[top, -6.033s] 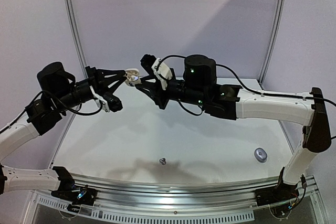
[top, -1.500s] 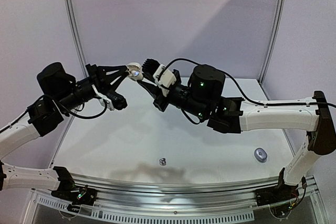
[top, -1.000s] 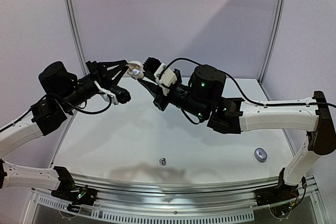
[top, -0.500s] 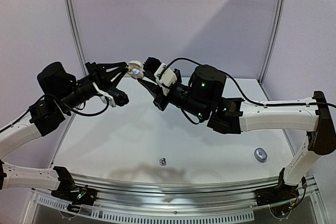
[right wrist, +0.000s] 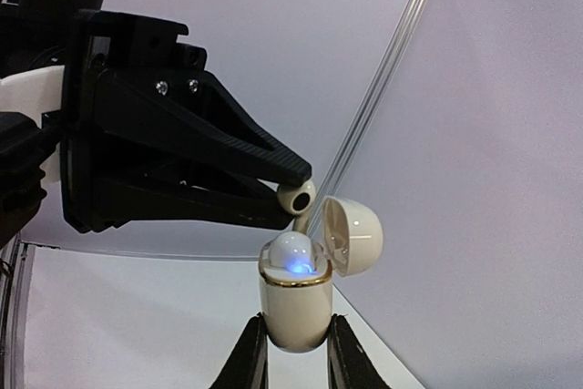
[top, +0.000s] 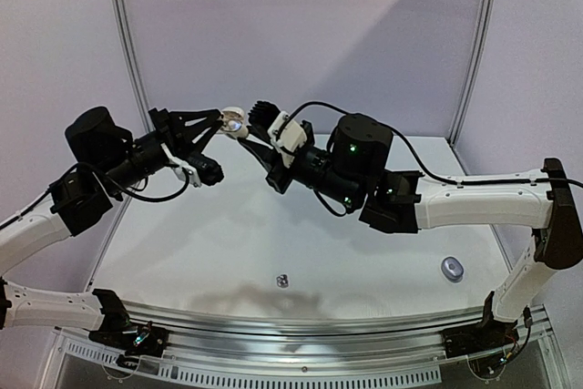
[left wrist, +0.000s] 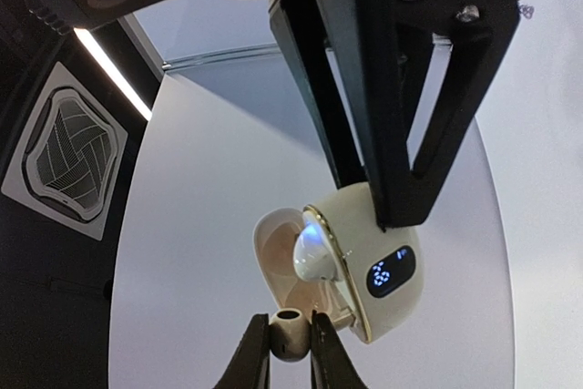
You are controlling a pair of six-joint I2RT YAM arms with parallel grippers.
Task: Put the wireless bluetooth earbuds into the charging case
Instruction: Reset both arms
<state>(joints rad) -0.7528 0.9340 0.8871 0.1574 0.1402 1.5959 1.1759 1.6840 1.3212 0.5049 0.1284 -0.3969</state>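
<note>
Right wrist: glossy white earbud point(right wrist: 292, 252) sits in open case point(right wrist: 293, 312).

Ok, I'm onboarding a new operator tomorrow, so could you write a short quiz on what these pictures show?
1. True or false: the hinged lid of the glossy cream charging case with the gold rim is shut.
2. What does the left tool pinch? A) a glossy white earbud B) the case's lid C) nothing
3. Which tool holds the case, and how many earbuds sit in it?

Key:
1. False. The lid stands open.
2. A.
3. The right tool. One seated white earbud, lit blue.
</note>
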